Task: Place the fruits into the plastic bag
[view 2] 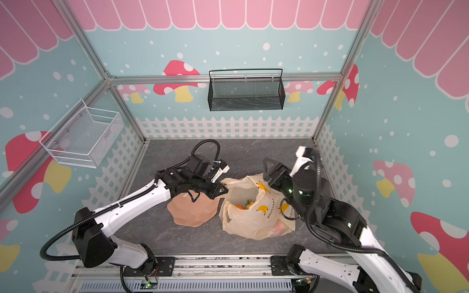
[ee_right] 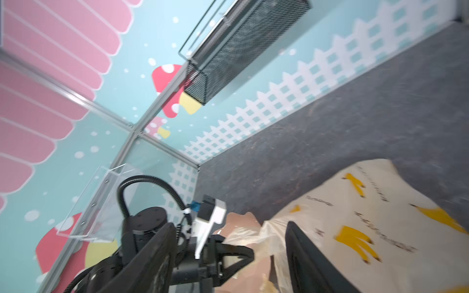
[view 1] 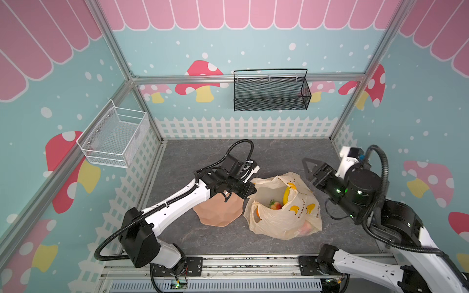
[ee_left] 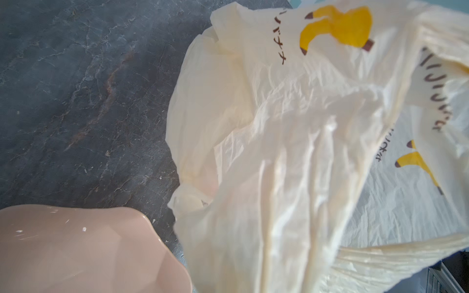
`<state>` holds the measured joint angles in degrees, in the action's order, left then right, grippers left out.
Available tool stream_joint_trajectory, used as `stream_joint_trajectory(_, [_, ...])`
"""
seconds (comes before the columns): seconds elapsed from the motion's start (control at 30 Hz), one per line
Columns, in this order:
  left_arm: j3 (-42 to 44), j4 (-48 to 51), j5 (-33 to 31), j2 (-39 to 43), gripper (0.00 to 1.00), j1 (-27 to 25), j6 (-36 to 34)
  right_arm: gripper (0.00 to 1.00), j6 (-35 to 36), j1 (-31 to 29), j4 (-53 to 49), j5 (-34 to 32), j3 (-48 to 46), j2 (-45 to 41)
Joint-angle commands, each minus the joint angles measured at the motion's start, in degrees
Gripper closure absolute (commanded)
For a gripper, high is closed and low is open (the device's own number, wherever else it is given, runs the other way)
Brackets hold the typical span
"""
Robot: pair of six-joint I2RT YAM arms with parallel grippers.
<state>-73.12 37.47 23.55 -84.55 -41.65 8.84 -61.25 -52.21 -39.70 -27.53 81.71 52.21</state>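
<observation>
the plastic bag (ee_left: 291,152) is thin, crinkled, translucent cream film with a faint sheen. the peach plate (ee_left: 76,253) looks like smooth, glossy hard plastic with a few fine scratches, while the desk (ee_left: 76,88) is matt dark grey with stone-like veining. the black basket (view 1: 271,93) and white basket (view 1: 114,137) are fine metal mesh on wire frames.

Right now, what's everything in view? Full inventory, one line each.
plastic bag: one, cream with yellow banana print, on the table right of the plate, mouth open
fruits: several, yellow, red and orange, inside the bag; exact count hidden
plate: one, peach, on the table left of the bag, partly under the left arm
white mesh basket: one, white, on the left wall
black mesh basket: one, black, on the back wall
table: one, dark grey marbled
left gripper: one, black, shut on the bag's rim
right gripper: one, black, open, holding nothing, raised by the bag's far right side
</observation>
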Motion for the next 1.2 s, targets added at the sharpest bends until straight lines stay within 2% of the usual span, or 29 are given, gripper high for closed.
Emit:
stream_joint_trajectory(0.0, [0.0,0.4,-1.5,1.2,1.0,0.4,0.9,0.31,0.6,-3.7,9.8,13.2,0.4,11.0])
stream_joint_trajectory(0.13, [0.9,0.6,-2.8,1.6,1.0,1.2,1.8,0.31,-9.4,-15.5,12.7,5.3,2.4,20.5])
stream_joint_trajectory(0.23, [1.8,0.6,-2.6,1.9,1.0,1.9,2.4,0.31,-17.5,-23.6,9.6,-2.3,5.3,25.7])
stream_joint_trajectory(0.47, [3.6,0.0,-1.4,2.6,1.0,3.0,2.4,0.31,-37.8,-35.8,-1.6,-17.2,6.3,29.8])
stream_joint_trajectory(0.8, [3.3,-0.1,0.1,1.8,1.0,3.7,2.8,0.33,-49.4,-39.6,-9.9,-21.0,6.3,31.7])
stream_joint_trajectory(0.97, [2.8,-0.1,0.6,1.8,1.0,4.6,3.0,0.32,-58.2,-40.9,-15.0,-19.5,3.8,33.6])
stream_joint_trajectory(1.17, [2.7,-0.2,1.7,1.7,1.0,4.8,3.6,0.3,-64.6,-40.7,-15.4,-20.1,-2.5,36.5])
